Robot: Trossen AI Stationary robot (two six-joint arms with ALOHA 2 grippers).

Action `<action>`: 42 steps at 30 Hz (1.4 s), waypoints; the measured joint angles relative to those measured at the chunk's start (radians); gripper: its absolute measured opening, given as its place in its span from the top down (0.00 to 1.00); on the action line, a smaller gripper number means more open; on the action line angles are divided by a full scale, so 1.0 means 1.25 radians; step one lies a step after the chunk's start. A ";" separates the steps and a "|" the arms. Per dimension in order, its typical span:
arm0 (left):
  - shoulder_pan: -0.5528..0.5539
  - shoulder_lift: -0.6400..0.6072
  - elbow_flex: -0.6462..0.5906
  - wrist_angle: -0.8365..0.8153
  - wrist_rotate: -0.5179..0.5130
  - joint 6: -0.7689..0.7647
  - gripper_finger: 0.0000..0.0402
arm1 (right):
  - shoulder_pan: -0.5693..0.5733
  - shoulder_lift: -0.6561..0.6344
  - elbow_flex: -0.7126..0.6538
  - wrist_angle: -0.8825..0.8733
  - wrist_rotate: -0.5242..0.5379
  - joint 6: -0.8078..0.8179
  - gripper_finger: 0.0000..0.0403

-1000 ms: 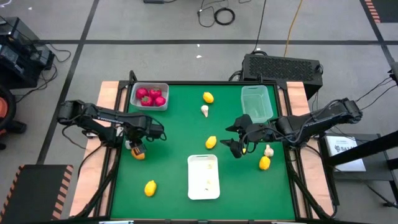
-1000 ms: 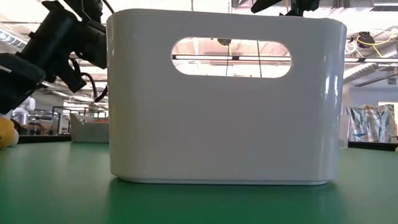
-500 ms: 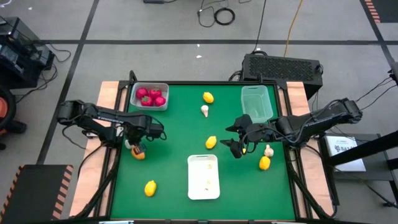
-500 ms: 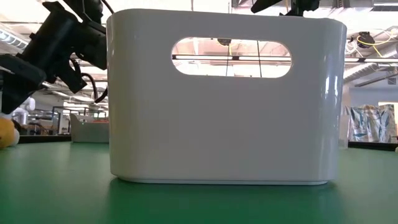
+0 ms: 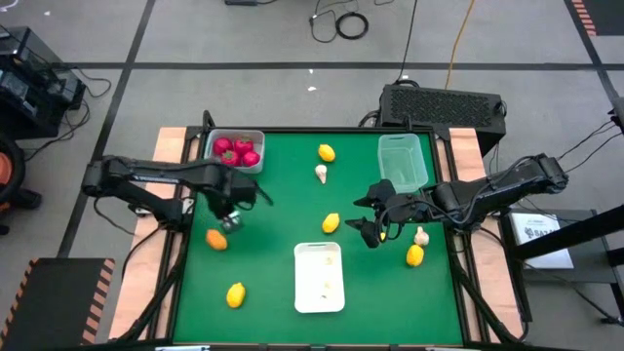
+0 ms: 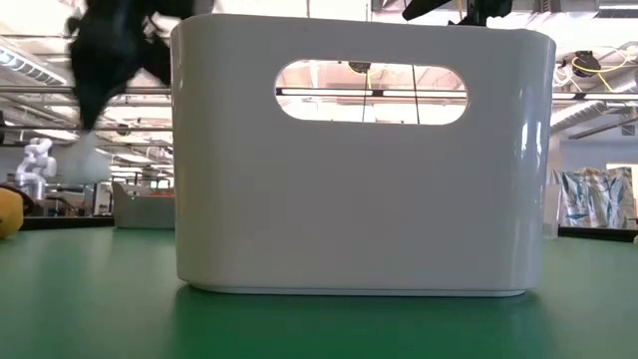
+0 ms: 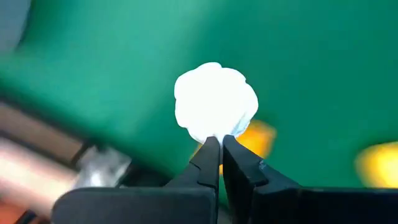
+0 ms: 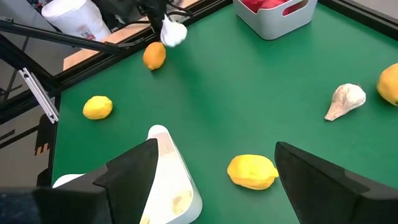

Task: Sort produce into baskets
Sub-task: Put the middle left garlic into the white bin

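One garlic bulb (image 7: 215,102) pinched at left tool (image 7: 221,144) tips

Low view: white tub (image 6: 359,160) fills the frame and hides most of the table behind it; left arm (image 6: 110,50) is a dark motion blur at top left, and a yellow piece (image 6: 8,213) is cut by the left edge. Left wrist view: background is smeared, with an orange blob (image 7: 252,138) partly hidden behind the garlic bulb (image 7: 215,102) and a yellow blob (image 7: 378,163) cut off at the edge. Right wrist view: a yellow piece (image 8: 390,84) is cropped at the right edge, and the grey basket (image 8: 273,15) is cut by the top.
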 joint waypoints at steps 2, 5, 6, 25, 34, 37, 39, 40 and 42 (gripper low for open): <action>-0.009 -0.007 0.037 0.111 0.027 0.003 0.97 | 0.000 0.000 0.000 0.003 0.000 0.008 0.22; -0.033 -0.010 0.056 0.328 0.058 0.003 0.97 | 0.000 0.000 0.000 0.005 0.000 0.022 0.22; -0.043 -0.009 0.056 0.403 0.065 0.003 0.97 | 0.000 0.000 0.000 0.005 0.000 0.029 0.22; -0.175 0.274 0.056 0.902 0.203 0.111 0.97 | 0.044 0.004 0.000 -0.001 -0.009 0.159 0.22; -0.237 0.297 0.055 0.912 0.151 0.210 0.97 | 0.104 0.018 0.000 0.006 -0.106 0.337 0.22; -0.250 0.298 0.055 0.910 0.106 0.237 0.97 | 0.152 0.020 0.000 -0.009 -0.106 0.427 0.22; -0.251 0.302 0.055 0.915 0.090 0.235 0.97 | 0.185 0.019 0.000 -0.026 -0.104 0.485 0.22; -0.251 0.305 0.055 0.919 0.085 0.231 0.97 | 0.199 0.016 0.000 -0.034 -0.102 0.510 0.22; -0.251 0.308 0.055 0.911 0.076 0.219 0.97 | 0.225 0.009 0.000 -0.077 -0.100 0.550 0.22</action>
